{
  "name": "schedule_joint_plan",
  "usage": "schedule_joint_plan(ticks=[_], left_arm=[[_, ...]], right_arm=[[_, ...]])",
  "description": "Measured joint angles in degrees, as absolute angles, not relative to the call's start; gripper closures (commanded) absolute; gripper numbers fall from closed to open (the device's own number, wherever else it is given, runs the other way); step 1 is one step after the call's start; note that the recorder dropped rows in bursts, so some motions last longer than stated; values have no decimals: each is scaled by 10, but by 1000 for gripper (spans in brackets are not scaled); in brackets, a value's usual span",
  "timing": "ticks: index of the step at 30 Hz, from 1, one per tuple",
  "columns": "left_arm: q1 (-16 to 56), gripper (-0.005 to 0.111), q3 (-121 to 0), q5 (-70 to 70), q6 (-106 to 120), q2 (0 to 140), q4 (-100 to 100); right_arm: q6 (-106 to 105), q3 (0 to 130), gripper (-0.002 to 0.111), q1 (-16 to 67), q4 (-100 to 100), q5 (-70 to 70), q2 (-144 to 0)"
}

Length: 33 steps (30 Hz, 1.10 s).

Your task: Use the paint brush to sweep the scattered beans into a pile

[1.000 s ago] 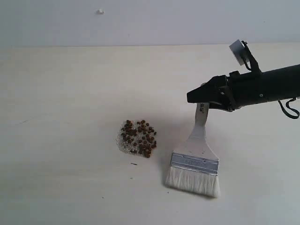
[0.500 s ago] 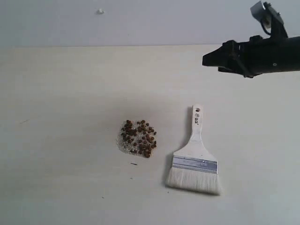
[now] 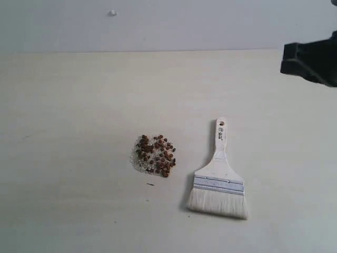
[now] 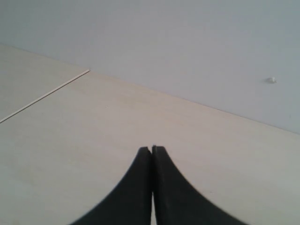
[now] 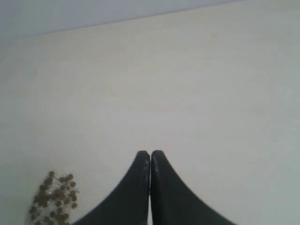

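The beans (image 3: 155, 155) are heaped in one small pile on the pale table (image 3: 79, 132), with one paint brush (image 3: 219, 176) laid flat near them.
Dozens of tiny reddish-brown beans are seen, mixed with fine white grains (image 3: 136, 162). The brush is shown with a pale wooden handle, silver ferrule and off-white bristles; small print by the handle's hole cannot be read. The left gripper (image 4: 152, 149) and right gripper (image 5: 150, 152) are both pressed together, with nothing held.

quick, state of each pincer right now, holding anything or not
left pincer: closed, holding nothing
right pincer: closed, holding nothing; the paint brush lies apart from it
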<state>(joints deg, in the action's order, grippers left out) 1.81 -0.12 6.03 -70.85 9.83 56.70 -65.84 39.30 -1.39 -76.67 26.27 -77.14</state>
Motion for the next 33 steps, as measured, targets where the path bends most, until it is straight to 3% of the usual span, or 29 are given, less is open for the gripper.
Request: schedule_joint_plan(ticks=[7,16,33], left_arm=[[18,107,-1,60,-708,98,567],[18,107,-1,60,-708,98,567],[18,107,-1,60,-708,98,567]], right_arm=[[-683,217,108,-14,-777,160,-540],[-676,122,108,-14,-819,215,-285],[-660,118,108,-14,-824,238,-199]])
